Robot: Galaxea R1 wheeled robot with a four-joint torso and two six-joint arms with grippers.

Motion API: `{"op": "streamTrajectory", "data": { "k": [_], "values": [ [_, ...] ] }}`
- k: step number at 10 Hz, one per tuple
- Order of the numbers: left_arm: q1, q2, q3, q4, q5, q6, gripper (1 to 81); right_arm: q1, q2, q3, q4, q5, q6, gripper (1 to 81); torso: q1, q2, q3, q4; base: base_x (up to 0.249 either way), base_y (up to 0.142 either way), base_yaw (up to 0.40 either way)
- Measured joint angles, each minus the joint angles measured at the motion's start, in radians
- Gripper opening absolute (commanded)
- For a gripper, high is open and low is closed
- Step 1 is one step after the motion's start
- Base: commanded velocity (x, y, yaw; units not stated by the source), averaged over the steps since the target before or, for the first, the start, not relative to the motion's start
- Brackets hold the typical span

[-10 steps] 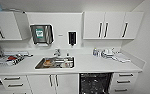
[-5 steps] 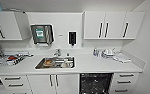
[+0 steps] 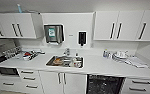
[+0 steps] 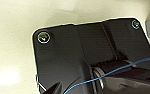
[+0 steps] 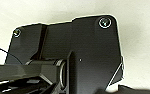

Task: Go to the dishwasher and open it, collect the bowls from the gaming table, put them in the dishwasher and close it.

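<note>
The dishwasher [image 3: 104, 85] sits under the white counter, right of the sink cabinet, and its dark interior with racks faces me. The bowls and the gaming table are out of view. In the left wrist view the robot's dark plate [image 4: 91, 52] hangs over a pale surface, with a blue cable across it. The right wrist view has the same kind of dark plate [image 5: 73, 47] over a pale surface.
A steel sink [image 3: 64, 61] holding dishes is set into the counter [image 3: 98, 66]. A dish rack [image 3: 26, 55] stands at the left and white crockery [image 3: 121, 55] at the right. White wall cabinets [image 3: 118, 26], a towel dispenser [image 3: 53, 33] and drawers [image 3: 28, 77] line the wall.
The whole head picture has shifted slightly to the right, so the camera has moved. Nothing on the counter has changed place.
</note>
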Motion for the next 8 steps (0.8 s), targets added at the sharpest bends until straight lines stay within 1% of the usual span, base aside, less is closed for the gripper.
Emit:
{"op": "streamTrajectory", "data": {
  "k": [2,3,4,5,6,8],
  "values": [
    [-0.003,0.000,-0.001,0.000,-0.001,0.011,81.1,-0.005,0.003,0.001,0.000,-0.001,0.000,81.1,0.000,0.000,0.000,0.000,0.000,0.000,0.367],
    [-0.005,0.000,0.000,0.000,-0.005,0.022,81.1,-0.010,0.005,0.001,-0.003,-0.005,-0.006,81.1,0.000,0.000,0.000,0.000,0.000,0.000,0.366],
    [0.000,-0.002,-0.001,0.000,-0.003,0.024,81.1,-0.009,0.005,0.001,-0.003,-0.003,-0.016,81.1,0.000,0.000,0.000,0.000,0.000,0.000,0.367],
    [0.000,-0.004,-0.001,0.001,-0.005,0.049,81.1,-0.008,0.004,0.001,-0.004,-0.003,-0.026,81.1,0.000,0.000,0.000,0.000,0.000,0.000,0.366],
    [0.003,-0.006,-0.001,0.002,-0.006,0.061,81.1,-0.008,0.004,0.001,-0.008,-0.003,-0.035,81.1,0.000,0.000,0.000,0.000,0.000,0.000,0.366],
    [0.012,-0.005,-0.001,0.004,-0.005,0.076,81.1,-0.008,0.003,0.001,-0.014,-0.003,-0.041,81.1,0.000,0.000,0.000,0.000,0.000,0.000,0.366]
  ]
}}
